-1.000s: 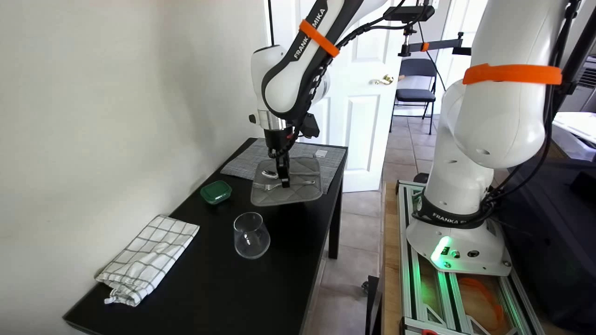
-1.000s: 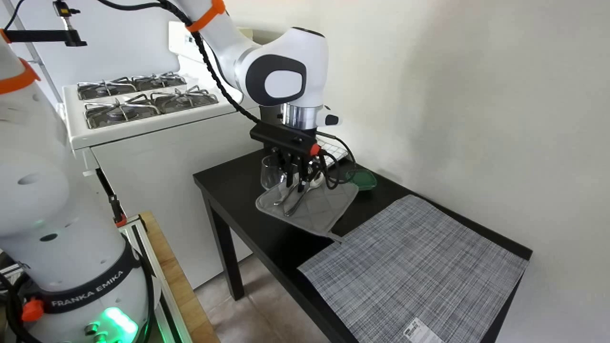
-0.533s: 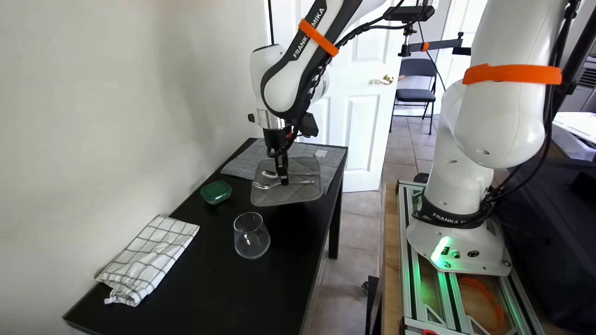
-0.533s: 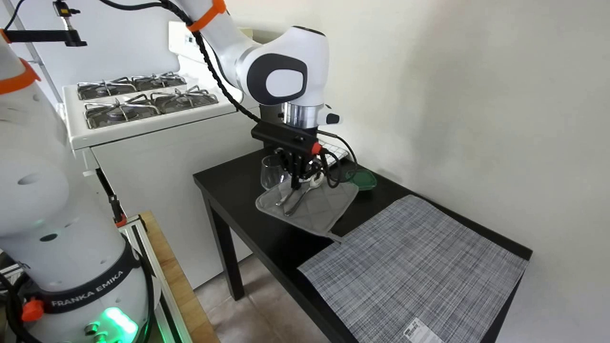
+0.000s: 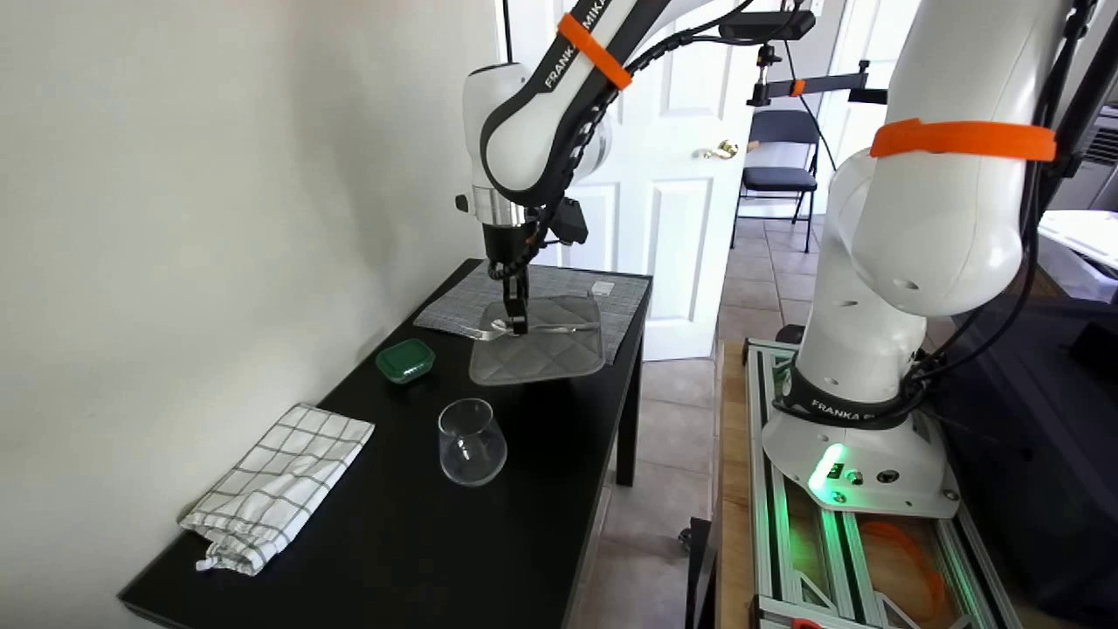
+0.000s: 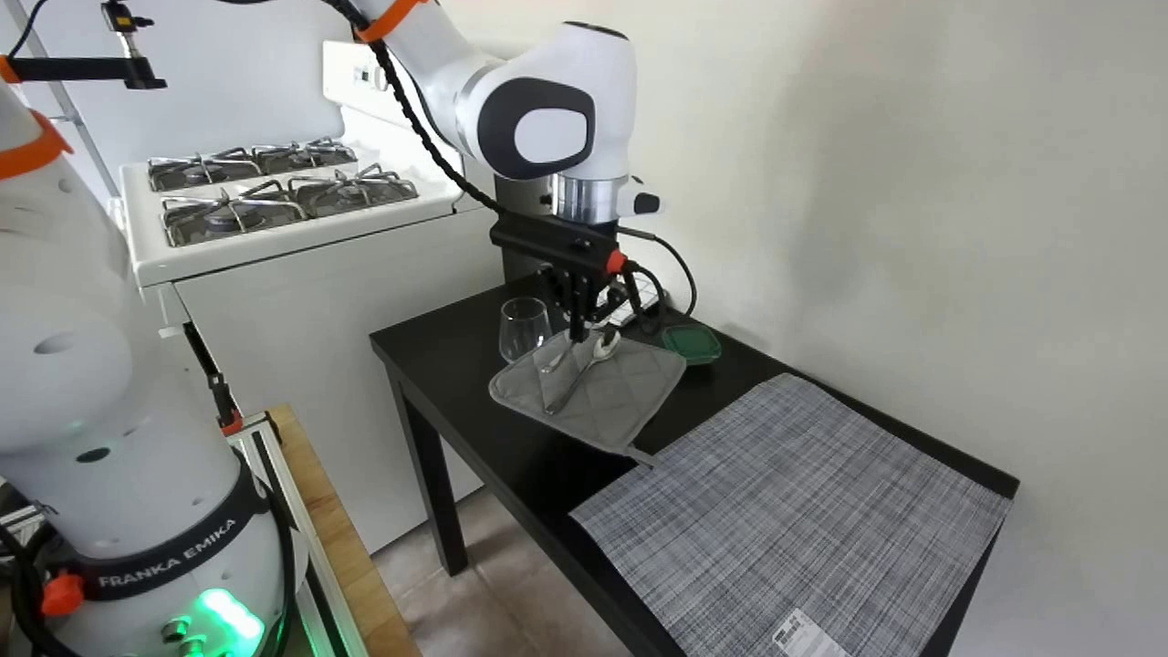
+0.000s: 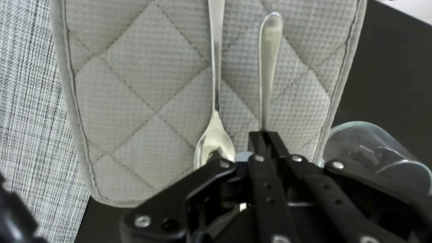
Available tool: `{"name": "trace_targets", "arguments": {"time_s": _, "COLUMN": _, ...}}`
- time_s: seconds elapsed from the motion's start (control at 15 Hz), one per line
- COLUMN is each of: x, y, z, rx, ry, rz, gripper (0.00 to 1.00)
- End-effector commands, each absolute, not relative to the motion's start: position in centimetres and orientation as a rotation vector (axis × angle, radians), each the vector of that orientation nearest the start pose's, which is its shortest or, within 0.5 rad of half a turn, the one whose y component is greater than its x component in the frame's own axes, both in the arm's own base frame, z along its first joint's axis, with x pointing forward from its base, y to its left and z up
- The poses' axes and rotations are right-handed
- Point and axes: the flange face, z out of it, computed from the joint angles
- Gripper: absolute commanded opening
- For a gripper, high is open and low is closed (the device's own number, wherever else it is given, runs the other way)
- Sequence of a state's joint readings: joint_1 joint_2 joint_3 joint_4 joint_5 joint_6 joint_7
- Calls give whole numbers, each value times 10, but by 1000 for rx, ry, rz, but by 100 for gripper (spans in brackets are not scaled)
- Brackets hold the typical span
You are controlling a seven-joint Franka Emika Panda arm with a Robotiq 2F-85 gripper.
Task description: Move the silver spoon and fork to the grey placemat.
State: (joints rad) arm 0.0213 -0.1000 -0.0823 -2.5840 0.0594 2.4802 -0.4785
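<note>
My gripper (image 7: 265, 136) is shut on the silver fork (image 7: 270, 47), its fingers around the middle of the fork; the tines are hidden behind the jaws in the wrist view. In an exterior view the fork (image 5: 569, 328) hangs roughly level, a little above a quilted grey pad. The gripper also shows in the exterior views (image 5: 518, 327) (image 6: 578, 334). The silver spoon (image 7: 216, 131) lies on the pad beside the fork; it also shows in an exterior view (image 6: 578, 385). The grey placemat (image 6: 803, 511), woven and rectangular, lies flat at one end of the black table.
The quilted pad (image 6: 630, 392) lies beside the placemat, its loop touching or close to the placemat's edge. A clear glass (image 5: 472, 445) stands near the pad. A green container (image 5: 405, 360) and a checked cloth (image 5: 279, 485) lie along the wall side.
The gripper's fingers were apart around the fork one second ago and closed on it by half a second ago. The gripper has since risen, lifting the fork off the pad. The spoon stayed.
</note>
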Motion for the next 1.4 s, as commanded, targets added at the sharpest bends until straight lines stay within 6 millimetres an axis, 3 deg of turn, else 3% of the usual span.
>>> {"name": "trace_targets", "arguments": {"time_s": 0.0, "x": 435, "y": -27, "z": 334, "rx": -3026, "ry": -524, "rz": -56, "gripper": 2}}
{"name": "trace_targets", "arguments": {"time_s": 0.2, "x": 434, "y": -50, "z": 362, "rx": -3039, "ry": -430, "rz": -104, "gripper": 2}}
{"name": "trace_targets", "arguments": {"time_s": 0.47, "x": 417, "y": -120, "z": 376, "rx": -3078, "ry": -203, "rz": -159, "gripper": 2}}
{"name": "trace_targets", "arguments": {"time_s": 0.73, "x": 397, "y": -188, "z": 358, "rx": -3066, "ry": -88, "rz": -172, "gripper": 2}}
{"name": "trace_targets", "arguments": {"time_s": 0.87, "x": 390, "y": -213, "z": 346, "rx": -3068, "ry": -74, "rz": -169, "gripper": 2}}
{"name": "trace_targets", "arguments": {"time_s": 1.33, "x": 383, "y": -256, "z": 283, "rx": -3093, "ry": -82, "rz": -132, "gripper": 2}}
